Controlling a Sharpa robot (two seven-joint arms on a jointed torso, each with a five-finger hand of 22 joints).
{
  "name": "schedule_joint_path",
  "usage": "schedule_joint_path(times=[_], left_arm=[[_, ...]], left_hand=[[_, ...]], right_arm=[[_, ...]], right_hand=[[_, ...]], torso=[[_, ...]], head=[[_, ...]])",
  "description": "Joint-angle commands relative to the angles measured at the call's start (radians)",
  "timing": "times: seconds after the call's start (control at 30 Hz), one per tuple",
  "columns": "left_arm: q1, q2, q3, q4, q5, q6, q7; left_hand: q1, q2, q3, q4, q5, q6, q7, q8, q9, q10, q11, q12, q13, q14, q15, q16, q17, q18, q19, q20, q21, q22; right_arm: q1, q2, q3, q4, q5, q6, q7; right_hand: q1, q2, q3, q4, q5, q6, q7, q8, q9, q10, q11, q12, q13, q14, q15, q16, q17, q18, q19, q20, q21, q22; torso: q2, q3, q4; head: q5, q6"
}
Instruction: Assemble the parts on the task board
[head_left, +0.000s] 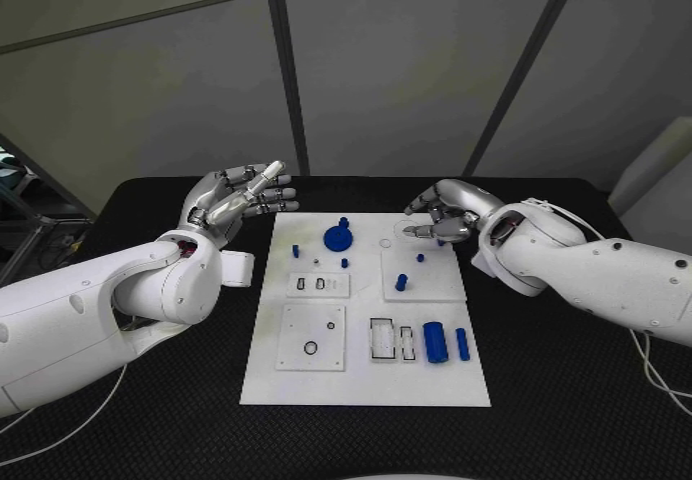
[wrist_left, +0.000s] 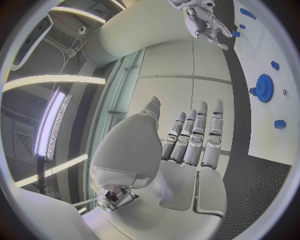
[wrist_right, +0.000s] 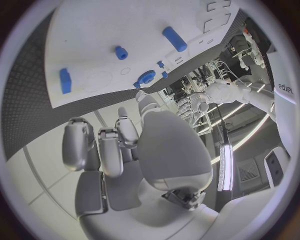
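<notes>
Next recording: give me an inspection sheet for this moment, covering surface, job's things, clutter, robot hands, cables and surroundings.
Surface: black table, textured top.
Job's things: white task board in the middle; blue gear at its far end, blue cylinder and blue bar at its near right, small blue pegs between.
Clutter: nothing seen.
Robot hands: left robot hand raised beside the board, fingers apart, holding nothing; right robot hand over the board's far right corner, fingers curled, grasp unclear.
Cables: thin white cable under the right arm.
Surroundings: grey wall panels behind.
</notes>
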Motion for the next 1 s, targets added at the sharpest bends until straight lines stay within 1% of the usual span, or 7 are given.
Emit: schedule_joint_path(times=[0.03, 0.27, 0.37, 0.53, 0.63, 0.77, 1.0], left_arm=[[0.002, 0.003, 0.001, -0.001, -0.006, 0.01, 0.007], [0.002, 0.009, 0.001, -0.005, -0.006, 0.012, 0.007], [0.002, 0.012, 0.001, -0.009, -0.006, 0.013, 0.007], [0.001, 0.015, 0.001, -0.014, -0.006, 0.013, 0.007], [0.001, 0.017, 0.001, -0.014, -0.006, 0.014, 0.006], [0.001, 0.017, 0.001, -0.014, -0.006, 0.013, 0.004], [0.001, 0.016, 0.001, -0.015, -0.006, 0.013, 0.004]], left_hand=[[0.001, 0.01, 0.001, -0.005, -0.005, 0.003, 0.06, -0.003, -0.001, -0.005, 0.003, -0.004, -0.001, -0.001, 0.002, -0.007, 0.001, 0.05, 0.005, 0.0, -0.003, -0.001], [0.001, 0.01, 0.0, -0.006, -0.005, 0.007, 0.059, -0.002, 0.0, -0.004, 0.002, -0.004, -0.001, -0.001, 0.002, -0.007, 0.001, 0.05, 0.006, 0.0, -0.004, -0.001], [0.001, 0.01, 0.0, -0.006, -0.005, 0.007, 0.059, -0.002, 0.0, -0.004, 0.002, -0.004, -0.001, -0.001, 0.002, -0.007, 0.001, 0.05, 0.006, 0.0, -0.004, -0.001], [0.001, 0.01, 0.0, -0.006, -0.005, 0.007, 0.059, -0.002, 0.0, -0.004, 0.002, -0.004, -0.001, -0.001, 0.002, -0.007, 0.001, 0.05, 0.006, 0.0, -0.004, -0.001], [0.001, 0.01, 0.0, -0.006, -0.005, 0.006, 0.059, -0.002, 0.0, -0.003, 0.002, -0.004, 0.0, -0.001, 0.002, -0.007, 0.001, 0.05, 0.006, 0.0, -0.004, -0.002], [0.001, 0.01, 0.0, -0.006, -0.005, 0.006, 0.059, -0.002, 0.0, -0.003, 0.002, -0.004, 0.0, -0.001, 0.002, -0.007, 0.001, 0.05, 0.006, 0.0, -0.004, -0.002], [0.001, 0.01, 0.0, -0.006, -0.005, 0.006, 0.059, -0.002, 0.0, -0.003, 0.002, -0.004, 0.0, -0.001, 0.002, -0.007, 0.001, 0.05, 0.006, 0.0, -0.004, -0.002]], right_arm=[[0.001, -0.031, 0.0, -0.005, 0.149, 0.034, 0.115], [0.0, -0.05, 0.0, -0.05, 0.133, 0.043, 0.133], [-0.001, -0.048, 0.0, -0.068, 0.121, 0.045, 0.133], [-0.002, -0.038, 0.0, -0.1, 0.106, 0.051, 0.124], [-0.002, -0.033, 0.0, -0.112, 0.1, 0.062, 0.114], [-0.012, -0.03, 0.0, -0.12, 0.084, 0.075, 0.095], [-0.024, -0.029, 0.0, -0.128, 0.064, 0.093, 0.081]], right_hand=[[0.023, -0.007, -0.002, -0.015, -0.012, 0.009, -0.001, 0.004, 0.0, 0.001, -0.01, -0.006, -0.003, 0.08, -0.007, -0.004, 0.152, 0.002, -0.009, 0.0, -0.005, -0.002], [0.045, -0.012, -0.004, -0.03, -0.019, 0.002, 0.001, -0.005, -0.004, -0.004, -0.01, -0.014, -0.01, 0.08, -0.007, -0.005, 0.15, 0.002, -0.011, -0.001, -0.008, -0.006], [0.048, -0.013, -0.006, -0.031, -0.02, -0.007, 0.003, -0.01, -0.006, -0.008, -0.008, -0.019, -0.014, 0.08, -0.006, -0.006, 0.15, 0.002, -0.012, -0.001, -0.009, -0.008], [0.047, -0.013, -0.01, -0.029, -0.024, -0.016, 0.004, -0.016, -0.008, -0.011, -0.007, -0.023, -0.018, 0.08, -0.005, -0.006, 0.149, 0.003, -0.014, 0.0, -0.011, -0.01], [0.046, -0.014, -0.013, -0.029, -0.028, -0.021, 0.005, -0.018, -0.009, -0.014, -0.006, -0.026, -0.021, 0.08, -0.004, -0.007, 0.148, 0.004, -0.016, 0.0, -0.013, -0.014], [0.046, -0.016, -0.017, -0.029, -0.038, -0.025, 0.005, -0.018, -0.009, -0.016, -0.005, -0.028, -0.024, 0.08, -0.004, -0.008, 0.147, 0.004, -0.018, 0.001, -0.015, -0.017], [0.047, -0.017, -0.019, -0.029, -0.042, -0.025, 0.006, -0.018, -0.009, -0.018, -0.005, -0.03, -0.025, 0.08, -0.003, -0.008, 0.147, 0.004, -0.018, 0.002, -0.015, -0.017]], torso=[[0.001, 0.0037, -0.0037], [0.002, 0.005, -0.0026], [0.002, 0.0024, -0.0007], [0.001, 0.0012, -0.002], [0.001, -0.0017, 0.0014], [0.0, -0.0011, -0.0019], [0.001, -0.0015, -0.0007]], head=[[-0.013, 0.004], [-0.038, 0.003], [-0.046, 0.001], [-0.045, -0.002], [-0.047, -0.003], [-0.045, -0.007], [-0.05, -0.013]])
